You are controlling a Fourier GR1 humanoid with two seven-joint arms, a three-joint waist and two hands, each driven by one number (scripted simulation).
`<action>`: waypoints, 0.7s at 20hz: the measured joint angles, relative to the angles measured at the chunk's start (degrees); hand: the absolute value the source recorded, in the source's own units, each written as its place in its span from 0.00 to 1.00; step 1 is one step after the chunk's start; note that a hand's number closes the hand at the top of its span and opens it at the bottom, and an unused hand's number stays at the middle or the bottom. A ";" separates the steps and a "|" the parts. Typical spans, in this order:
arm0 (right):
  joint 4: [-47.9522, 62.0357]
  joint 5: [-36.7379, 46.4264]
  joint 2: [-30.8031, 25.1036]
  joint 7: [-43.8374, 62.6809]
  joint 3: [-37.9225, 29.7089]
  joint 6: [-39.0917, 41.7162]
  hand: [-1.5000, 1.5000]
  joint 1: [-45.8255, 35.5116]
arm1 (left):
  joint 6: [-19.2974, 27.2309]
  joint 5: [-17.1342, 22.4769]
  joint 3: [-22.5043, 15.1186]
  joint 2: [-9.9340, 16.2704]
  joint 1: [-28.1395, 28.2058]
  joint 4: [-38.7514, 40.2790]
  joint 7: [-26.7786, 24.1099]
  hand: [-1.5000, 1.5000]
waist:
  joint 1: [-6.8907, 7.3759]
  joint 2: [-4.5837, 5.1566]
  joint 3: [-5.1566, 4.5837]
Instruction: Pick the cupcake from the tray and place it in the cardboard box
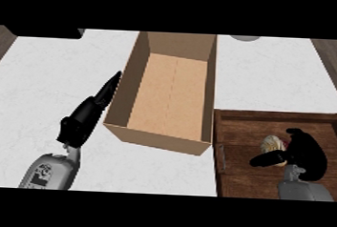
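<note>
My right hand (305,152) sits over the tray (241,122), fingers and thumb curling in around the cupcake (272,144). The cupcake is still on the tray, just off my thumb side, its pale top showing between thumb and fingers; I cannot tell whether my fingers already touch it or only cage it. I judge this to be the grasp itself, with the lift not yet begun.

To do it well, I should close on the base, not the soft top, and make sure the thumb and fingers meet it from opposite sides before I raise it. Then I lift straight up until it clears the tray's wall, which stands between my hand and the box (169,94).

The box lies up and to the left of my right hand, its near wall touching or just beside the tray's corner. It stands open, bottom bare, so I can bring the cupcake over the right wall and lower it inside before letting go. The wall is tall, so the risk, as I see it, is clipping that edge on the way across.

My left hand (86,116) rests on the desk (53,77) with straight fingers, just beside the box's left wall.
</note>
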 measured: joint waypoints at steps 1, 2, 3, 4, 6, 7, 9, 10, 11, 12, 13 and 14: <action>-0.10 -0.34 -0.21 -0.17 -0.05 0.42 1.00 -0.04 | -0.17 -0.17 0.12 0.03 0.05 0.14 -0.23 0.50 | -0.01 0.01 0.01; -0.11 -0.02 -0.19 -0.35 0.32 0.35 1.00 0.13 | -0.09 -0.53 0.09 -0.22 -0.05 0.71 -0.93 0.50 | -0.04 -0.06 -0.04; -0.20 0.20 -0.32 -0.41 0.61 0.55 1.00 -0.11 | -0.44 -0.38 0.22 -0.05 0.35 -0.13 -0.53 0.50 | 0.01 -0.04 -0.02; 0.31 0.53 -0.48 -0.64 0.70 0.38 1.00 -0.34 | -0.31 -0.71 0.19 -0.34 0.22 0.30 -0.81 0.50 | 0.00 -0.06 -0.05; 1.21 1.08 -1.01 -1.57 0.78 -0.10 1.00 -0.73 | -0.62 -0.58 0.72 -0.50 -0.56 1.18 -0.76 0.50 | 0.01 -0.08 -0.10; 0.77 1.60 -1.21 -1.79 1.19 -0.25 1.00 -0.18 | -0.33 -1.00 0.45 -0.77 -0.13 0.69 -0.62 0.50 | 0.02 -0.11 -0.11; 1.37 3.11 -1.88 -1.96 1.52 -0.72 1.00 -0.55 | -1.18 -0.43 0.69 -0.51 0.25 -0.09 0.13 0.50 | 0.11 -0.07 -0.05; 1.18 3.94 -2.22 -2.08 1.85 -1.00 1.00 -0.30 | -1.42 -0.48 0.91 -0.34 0.23 0.05 -0.21 0.50 | 0.09 -0.05 -0.01; 1.02 3.75 -3.37 -4.88 3.25 -0.25 1.00 -0.49 | -1.61 -0.41 0.70 -0.37 0.28 -0.47 0.15 0.50 | 0.42 -0.04 0.04; 0.52 3.42 -4.36 -8.59 5.61 0.94 1.00 -1.35 | -1.83 -0.39 0.45 -0.46 -0.03 -0.51 0.28 0.50 | 1.10 0.05 0.11; -0.02 3.22 -5.37 -12.63 8.43 2.37 1.00 -2.34 | -2.17 -0.37 0.04 -0.59 -0.36 -0.49 0.31 0.50 | 2.17 0.20 0.17; -0.57 3.12 -6.33 -16.77 11.47 3.83 1.00 -3.20 | -2.49 -0.36 -0.40 -0.77 -0.58 -0.43 0.27 0.50 | 3.46 0.36 0.19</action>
